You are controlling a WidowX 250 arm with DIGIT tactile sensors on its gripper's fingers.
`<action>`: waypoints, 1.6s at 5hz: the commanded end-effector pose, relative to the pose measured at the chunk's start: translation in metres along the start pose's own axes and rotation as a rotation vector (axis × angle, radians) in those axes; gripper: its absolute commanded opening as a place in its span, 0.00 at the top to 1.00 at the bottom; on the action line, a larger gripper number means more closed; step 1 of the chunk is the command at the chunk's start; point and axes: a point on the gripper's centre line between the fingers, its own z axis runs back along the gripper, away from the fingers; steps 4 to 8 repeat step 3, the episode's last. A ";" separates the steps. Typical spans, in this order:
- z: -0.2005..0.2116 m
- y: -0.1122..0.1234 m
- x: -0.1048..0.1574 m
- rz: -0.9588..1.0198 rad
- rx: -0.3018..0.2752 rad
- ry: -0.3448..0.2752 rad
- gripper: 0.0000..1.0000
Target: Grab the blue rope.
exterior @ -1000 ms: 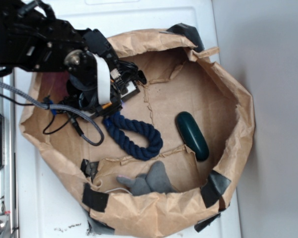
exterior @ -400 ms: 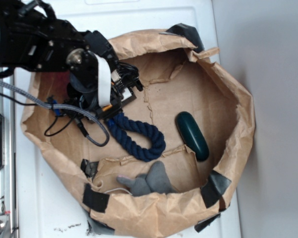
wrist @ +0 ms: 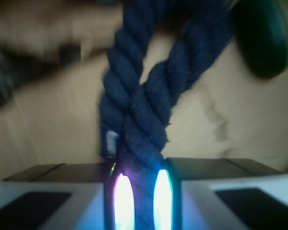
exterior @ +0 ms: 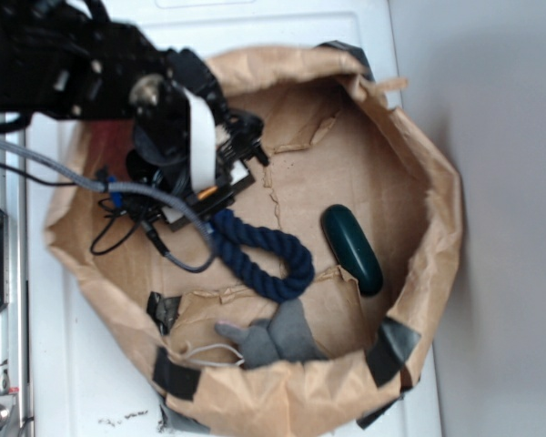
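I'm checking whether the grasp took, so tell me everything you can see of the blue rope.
The blue rope is thick, dark navy, twisted from fat fibrous strands. It is doubled into a loop that lies on the brown paper floor of the bag, bend toward the grey plush toy, beside the dark green oblong. In the wrist view its two runs come together and one passes between the jaws of the gripper, which are closed on it.

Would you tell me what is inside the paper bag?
A blue rope, green oblong object and grey plush toy; the end effector covers the rope's ends.
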 end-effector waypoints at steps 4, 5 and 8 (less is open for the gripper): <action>0.098 0.038 0.037 0.109 0.063 -0.103 1.00; 0.098 0.038 0.037 0.109 0.063 -0.103 1.00; 0.098 0.038 0.037 0.109 0.063 -0.103 1.00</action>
